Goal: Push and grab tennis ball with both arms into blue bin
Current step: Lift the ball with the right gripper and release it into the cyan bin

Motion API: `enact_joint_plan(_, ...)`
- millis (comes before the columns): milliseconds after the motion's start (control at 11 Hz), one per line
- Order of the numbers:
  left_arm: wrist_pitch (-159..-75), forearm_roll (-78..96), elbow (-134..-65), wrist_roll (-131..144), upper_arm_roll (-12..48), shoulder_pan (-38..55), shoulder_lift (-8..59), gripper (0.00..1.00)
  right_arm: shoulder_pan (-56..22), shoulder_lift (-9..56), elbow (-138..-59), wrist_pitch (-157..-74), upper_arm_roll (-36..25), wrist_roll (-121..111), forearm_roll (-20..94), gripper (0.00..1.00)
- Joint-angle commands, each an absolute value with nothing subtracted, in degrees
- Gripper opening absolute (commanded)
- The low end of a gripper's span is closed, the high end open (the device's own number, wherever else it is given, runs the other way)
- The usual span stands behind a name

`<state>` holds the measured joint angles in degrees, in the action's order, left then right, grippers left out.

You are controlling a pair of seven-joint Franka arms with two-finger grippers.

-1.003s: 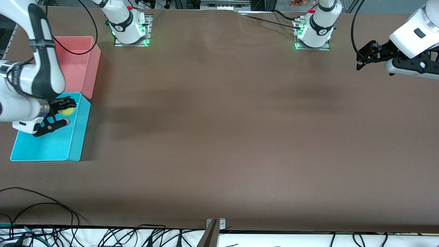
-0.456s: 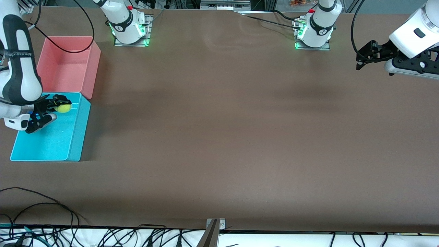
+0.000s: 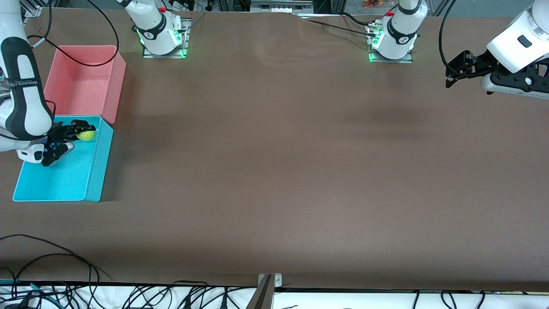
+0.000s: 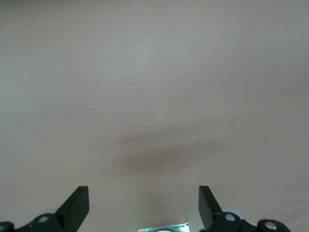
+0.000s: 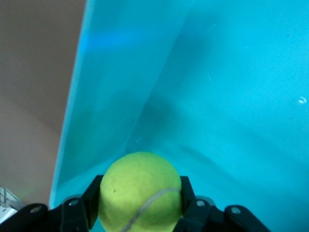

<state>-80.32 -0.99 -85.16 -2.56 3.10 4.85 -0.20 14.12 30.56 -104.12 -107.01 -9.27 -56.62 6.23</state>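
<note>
Front view: right gripper (image 3: 81, 130) over the blue bin (image 3: 92, 180), clamped on the tennis ball (image 3: 87, 135); left gripper (image 3: 455, 73) waiting over the table's (image 3: 274, 171) left-arm end, partly cut off by the edge.

Left wrist view: fingers (image 4: 77, 205) spread wide, holding nothing, only bare table below.

Right wrist view: ball pinched above the bin floor, near one wall. Released here, could bounce off that wall and out. Fingertips visible on either side of the ball.
</note>
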Motion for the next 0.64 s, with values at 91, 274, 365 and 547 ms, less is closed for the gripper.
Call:
enact_joint_plan(91,-79.1,-1.7,-83.4,-1.8,3.2,5.0,0.4,1.0,15.4,32.6,-103.0,-107.9,-8.8,-58.1,8.3,0.99)
enact_joint_plan(274,-79.1,-1.7,-83.4,-1.8,3.3,5.0,0.4,1.0,15.3,32.6,-102.6,-107.8,-8.8,-57.7,8.7,1.0)
enact_joint_plan(365,-79.1,-1.7,-83.4,-1.8,3.3,5.0,0.4,1.0,15.3,32.6,-102.1,-107.4,-8.7,-57.6,8.7,1.0)
enact_joint_plan(547,-79.1,-1.7,-83.4,-1.8,4.1,5.0,0.4,1.0,15.3,32.5,-101.8,-107.1,-8.7,-57.2,8.7,1.0)
